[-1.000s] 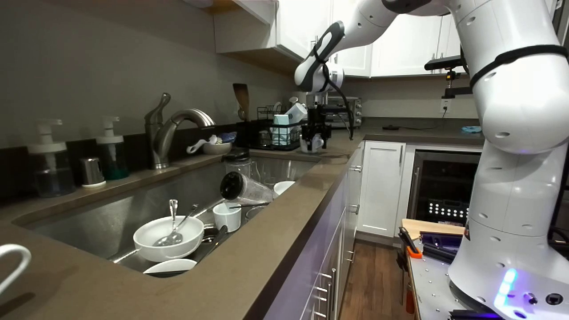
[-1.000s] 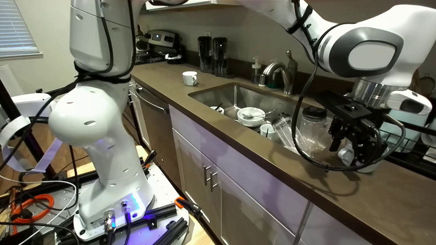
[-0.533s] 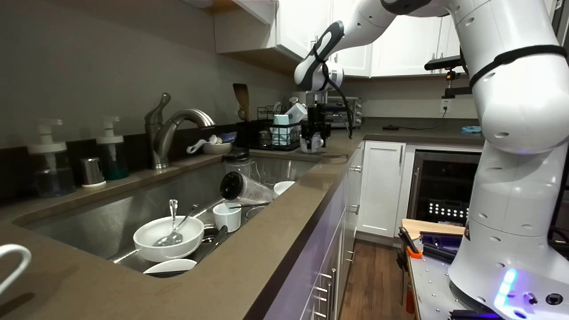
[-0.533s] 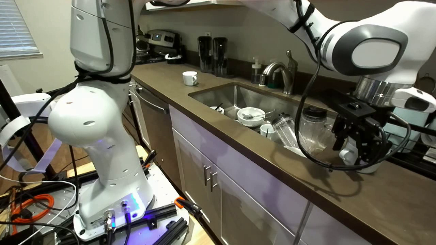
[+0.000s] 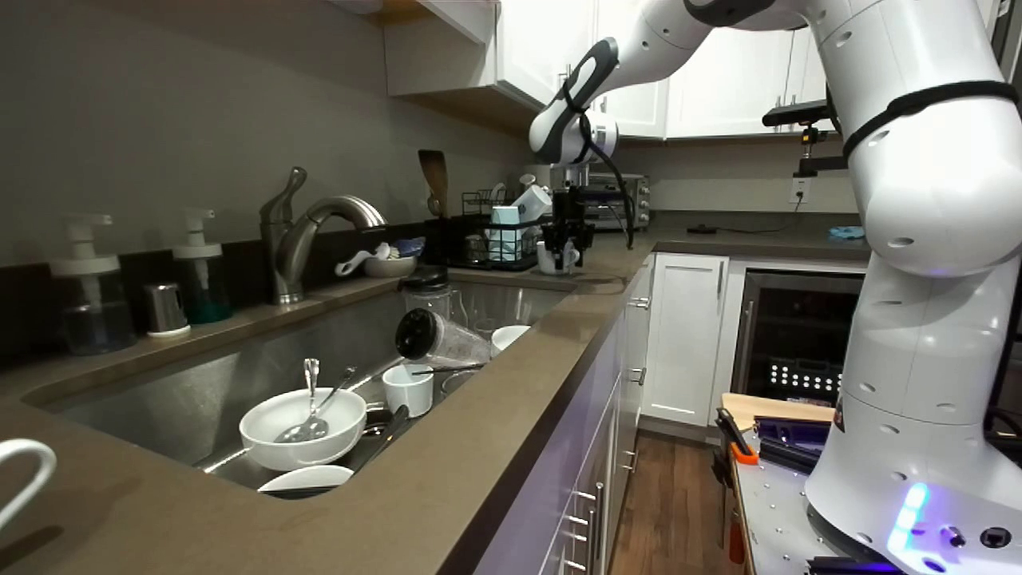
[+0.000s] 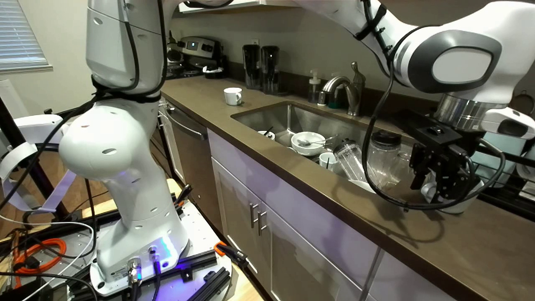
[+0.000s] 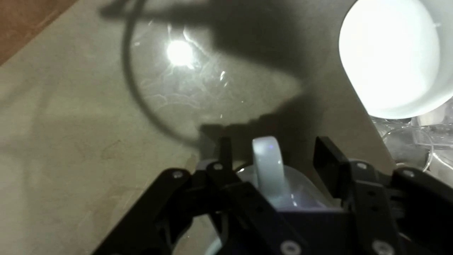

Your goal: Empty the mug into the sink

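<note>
A white mug [image 5: 551, 259] stands on the counter past the far end of the sink; both exterior views show it partly behind the gripper. In the wrist view its handle [image 7: 268, 163] rises between the fingers of my gripper [image 7: 274, 151], with a gap visible on either side. The jaws are partly apart and grip nothing. In an exterior view the gripper [image 6: 430, 189] hangs low over the mug [image 6: 455, 207]. Whatever the mug contains is hidden. The steel sink [image 5: 192, 399] has a curved faucet [image 5: 339, 209] at its back edge.
Bowls, a white cup [image 5: 409, 390] and a tilted clear bottle [image 5: 459, 345] lie in the sink. Beside the held-over mug stands a dish rack [image 5: 511, 247]. Another white mug [image 6: 233, 96] sits on the counter across the sink. Soap dispensers [image 5: 197, 263] line the wall.
The jaws have come closer together around the mug's handle. The mug appears slightly shifted to the right in an exterior view. The arm has moved only slightly.
</note>
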### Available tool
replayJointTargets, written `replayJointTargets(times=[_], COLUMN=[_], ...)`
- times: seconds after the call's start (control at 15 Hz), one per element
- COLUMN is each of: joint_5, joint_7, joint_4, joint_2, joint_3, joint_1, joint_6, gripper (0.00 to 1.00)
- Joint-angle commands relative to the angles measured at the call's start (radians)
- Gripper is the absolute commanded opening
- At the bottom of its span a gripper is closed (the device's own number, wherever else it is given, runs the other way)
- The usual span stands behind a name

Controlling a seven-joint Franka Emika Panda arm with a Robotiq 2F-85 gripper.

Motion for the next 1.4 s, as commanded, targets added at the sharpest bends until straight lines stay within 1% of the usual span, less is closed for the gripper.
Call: replayJointTargets(times=[0.0, 0.07, 0.13, 0.2, 0.27, 0.33, 0.4, 0.47, 0.53, 0.6, 0.73, 0.8, 0.87, 0.93, 1.0, 1.13, 1.27, 1.33], joint_5=[0.0, -0.002, -0.005, -0.005, -0.005, -0.006, -0.006, -0.007, -0.007, -0.007, -0.005, -0.005, -0.006, -0.006, -0.006, -0.005, -0.005, -0.006], joint_7=[-0.007, -0.006, -0.005, -0.005, -0.006, -0.005, -0.004, -0.004, -0.003, -0.003, -0.003, -0.003, -0.002, -0.002, -0.002, -0.002, -0.001, -0.002], joint_4=[-0.015, -0.016, -0.019, -0.02, -0.022, -0.023, -0.024, -0.025, -0.026, -0.027, -0.026, -0.026, -0.026, -0.027, -0.028, -0.028, -0.028, -0.029], joint_2=[-0.027, -0.03, -0.035, -0.039, -0.043, -0.046, -0.048, -0.05, -0.05, -0.05, -0.048, -0.047, -0.046, -0.046, -0.046, -0.047, -0.047, -0.048], joint_3=[0.006, 0.004, 0.002, 0.0, -0.001, -0.002, -0.003, -0.004, -0.004, -0.004, -0.004, -0.005, -0.004, -0.004, -0.005, -0.005, -0.005, -0.005], joint_1=[-0.013, -0.012, -0.011, -0.011, -0.011, -0.011, -0.01, -0.01, -0.009, -0.009, -0.01, -0.009, -0.009, -0.009, -0.009, -0.009, -0.009, -0.009], joint_6=[0.003, 0.003, 0.005, 0.004, 0.006, 0.007, 0.007, 0.007, 0.008, 0.009, 0.009, 0.008, 0.008, 0.007, 0.007, 0.007, 0.006, 0.007], gripper=[0.69, 0.73, 0.69, 0.58, 0.57, 0.42, 0.41, 0.44, 0.38, 0.37, 0.45, 0.46, 0.5, 0.47, 0.48, 0.36, 0.25, 0.21])
